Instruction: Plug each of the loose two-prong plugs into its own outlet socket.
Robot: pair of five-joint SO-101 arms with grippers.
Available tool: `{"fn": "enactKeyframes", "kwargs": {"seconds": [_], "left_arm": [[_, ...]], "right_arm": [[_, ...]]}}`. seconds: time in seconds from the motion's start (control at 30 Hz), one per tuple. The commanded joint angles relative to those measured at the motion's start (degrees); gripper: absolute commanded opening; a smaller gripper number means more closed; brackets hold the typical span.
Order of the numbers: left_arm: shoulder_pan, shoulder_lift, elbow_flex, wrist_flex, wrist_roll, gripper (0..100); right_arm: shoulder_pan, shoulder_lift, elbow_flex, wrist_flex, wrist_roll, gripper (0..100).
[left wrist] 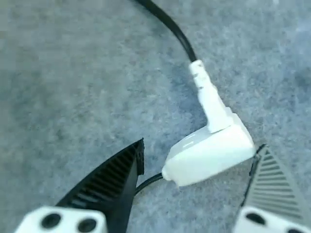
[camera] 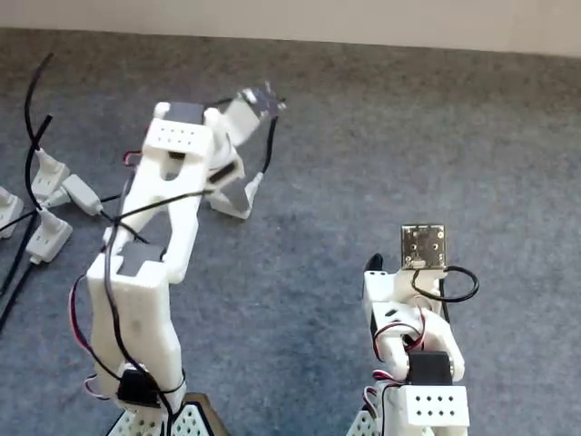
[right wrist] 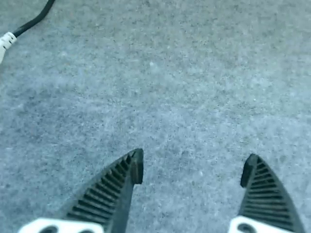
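The grey carpeted bench (camera: 363, 136) carries the white left arm (camera: 154, 245), stretched far out. Its left tool (left wrist: 200, 148) stands open, one finger on either side of a white two-prong plug (left wrist: 209, 155) lying on the carpet on a black cable (left wrist: 170, 24). The right tool (right wrist: 194, 155) is open over bare carpet. Other white connectors (camera: 45, 177) lie near the bench's left edge.

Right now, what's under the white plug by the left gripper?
Under the white plug lies grey carpet, and a thin black wire pokes out from beneath it. The plug's underside, prongs included, is hidden by its own body.
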Motion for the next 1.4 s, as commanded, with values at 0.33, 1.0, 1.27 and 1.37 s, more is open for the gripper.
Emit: {"fn": "enactKeyframes", "kwargs": {"seconds": [0.33, 1.0, 1.27, 1.37], "left_arm": [[-0.7, 2.8, -4.6, 8.2, -4.4, 2], [-33.1, 2.9, -9.7, 26.1, -7.3, 1], [-34.4, 2.7, -5.4, 26.1, -7.3, 27], [-33.7, 2.7, -5.4, 26.5, -7.6, 31]], "right_arm": [[0.2, -0.7, 0.0, -1.0, 0.5, 30.7], [0.2, -0.8, 0.0, -1.0, 0.5, 30.7], [0.2, -0.7, 0.0, -1.0, 0.5, 30.7], [0.3, -0.7, 0.0, -1.0, 0.5, 30.7]]}}
